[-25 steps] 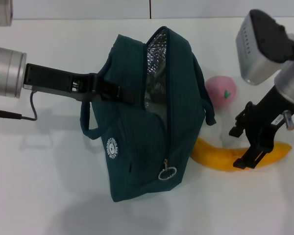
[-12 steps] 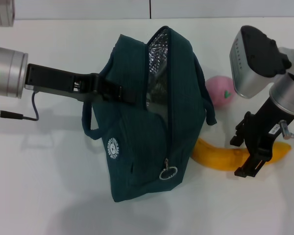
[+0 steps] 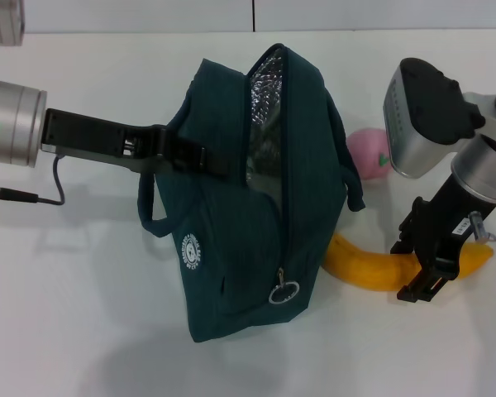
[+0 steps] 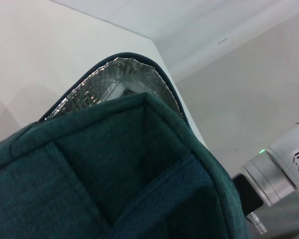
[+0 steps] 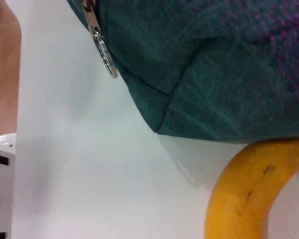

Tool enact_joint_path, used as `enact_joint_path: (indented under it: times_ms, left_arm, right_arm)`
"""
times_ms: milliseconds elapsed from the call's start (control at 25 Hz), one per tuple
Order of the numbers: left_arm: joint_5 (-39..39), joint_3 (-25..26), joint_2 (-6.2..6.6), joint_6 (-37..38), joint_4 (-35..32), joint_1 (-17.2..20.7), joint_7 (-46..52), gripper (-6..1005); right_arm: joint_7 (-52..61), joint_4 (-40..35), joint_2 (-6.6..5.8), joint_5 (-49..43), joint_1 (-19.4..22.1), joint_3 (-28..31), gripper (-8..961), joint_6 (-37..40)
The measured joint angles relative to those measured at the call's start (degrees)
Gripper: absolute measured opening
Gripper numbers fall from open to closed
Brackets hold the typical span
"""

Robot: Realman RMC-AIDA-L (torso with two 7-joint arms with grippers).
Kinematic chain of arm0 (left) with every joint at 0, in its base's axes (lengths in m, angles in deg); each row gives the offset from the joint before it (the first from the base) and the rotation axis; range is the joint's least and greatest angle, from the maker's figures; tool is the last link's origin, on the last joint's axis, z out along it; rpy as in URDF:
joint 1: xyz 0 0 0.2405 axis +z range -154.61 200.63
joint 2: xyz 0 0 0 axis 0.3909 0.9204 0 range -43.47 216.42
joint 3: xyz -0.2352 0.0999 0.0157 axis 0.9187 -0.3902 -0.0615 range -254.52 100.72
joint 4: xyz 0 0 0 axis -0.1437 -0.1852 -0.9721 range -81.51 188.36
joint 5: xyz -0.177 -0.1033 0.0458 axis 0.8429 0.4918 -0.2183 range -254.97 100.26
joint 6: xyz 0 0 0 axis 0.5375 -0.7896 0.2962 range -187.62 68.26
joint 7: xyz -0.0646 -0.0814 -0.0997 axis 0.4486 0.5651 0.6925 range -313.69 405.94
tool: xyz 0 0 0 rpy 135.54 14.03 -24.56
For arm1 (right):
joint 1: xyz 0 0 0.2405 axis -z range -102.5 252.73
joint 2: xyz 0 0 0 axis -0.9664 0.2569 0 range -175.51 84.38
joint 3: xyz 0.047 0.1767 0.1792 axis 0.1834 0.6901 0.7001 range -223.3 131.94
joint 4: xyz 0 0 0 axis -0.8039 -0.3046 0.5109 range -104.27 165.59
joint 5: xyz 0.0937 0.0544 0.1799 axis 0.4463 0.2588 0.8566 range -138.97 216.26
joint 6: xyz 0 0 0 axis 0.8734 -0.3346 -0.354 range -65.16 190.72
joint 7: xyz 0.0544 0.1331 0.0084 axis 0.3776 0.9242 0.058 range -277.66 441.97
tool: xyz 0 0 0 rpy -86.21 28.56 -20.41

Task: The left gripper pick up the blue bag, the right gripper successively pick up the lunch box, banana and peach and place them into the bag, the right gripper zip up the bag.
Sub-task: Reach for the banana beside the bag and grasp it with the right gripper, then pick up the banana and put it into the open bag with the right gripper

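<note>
Right hand (image 3: 427, 269) is down at the banana (image 3: 380, 266), fingers spread w/ one on each side of the fruit's right half, tips at bench level. Looks open around it, not clamped; can't tell from the head view if the pads actually touch the peel. The right wrist cam shows the banana's curve right up close w/ the bag's bottom corner just beside it.

The banana lies flat on the white bench (image 3: 83, 331) toward the right edge, its left end tucked under/against the bag's lower right side. The peach (image 3: 370, 154) sits behind it, closer to the far edge, just beside the bag's right handle loop and apart from the banana.

Left hand (image 3: 200, 157) is closed on the blue bag (image 3: 231, 240) at its upper left side, gripping by the strap/buckle area and holding it upright approx mid-bench. Bag mouth is open along the top, silver foil lining (image 3: 264, 116) showing; the left wrist cam looks into the same opening, and something pale shows deep inside but can't say what it is. Zip pull w/ ring (image 3: 283, 291) hangs at the low front end of the zipper.
</note>
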Motion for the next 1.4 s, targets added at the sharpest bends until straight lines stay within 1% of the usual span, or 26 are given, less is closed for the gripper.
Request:
enact_joint_path:
  times_ms: [240,440,640,720,880,1080,1160,1320,1400]
  left_arm:
    - [0.00,-0.12,0.00,0.09,0.00,0.09,0.00,32]
    - [0.00,0.07,0.00,0.18,0.00,0.28,0.00,32]
    - [0.00,0.07,0.00,0.17,0.00,0.34,-0.12,32]
    - [-0.01,0.08,0.00,0.17,0.00,0.39,-0.38,32]
    - [-0.01,0.07,0.00,0.17,0.07,0.53,-0.49,32]
    - [0.15,0.07,0.00,0.17,0.09,0.56,-0.53,32]
    - [0.49,0.06,0.03,0.17,0.09,0.56,-0.53,32]
    - [0.70,0.07,0.07,0.17,0.09,0.54,-0.53,32]
    - [0.72,0.06,0.06,0.14,0.09,0.53,-0.52,32]
  right_arm:
    - [0.01,0.01,0.00,0.01,0.18,-2.30,669,-0.71]
    - [0.32,-0.08,0.05,0.01,0.44,-3.85,630,-1.17]
    - [1.29,-0.96,-0.22,0.00,0.38,-3.33,491,-1.24]
    - [2.01,-1.88,-0.42,-0.24,0.47,-2.86,465,-1.26]
    - [2.63,-4.48,-0.62,-1.71,1.24,0.47,414,-0.21]
    - [2.63,-8.35,-0.78,-4.17,2.99,7.24,415,2.02]
    - [2.63,-9.36,-1.08,-4.71,3.30,10.38,415,2.68]
    - [2.63,-10.37,-2.25,-5.45,3.51,17.48,415,3.35]
    - [2.63,-11.01,-2.52,-5.33,3.59,21.58,414,3.36]
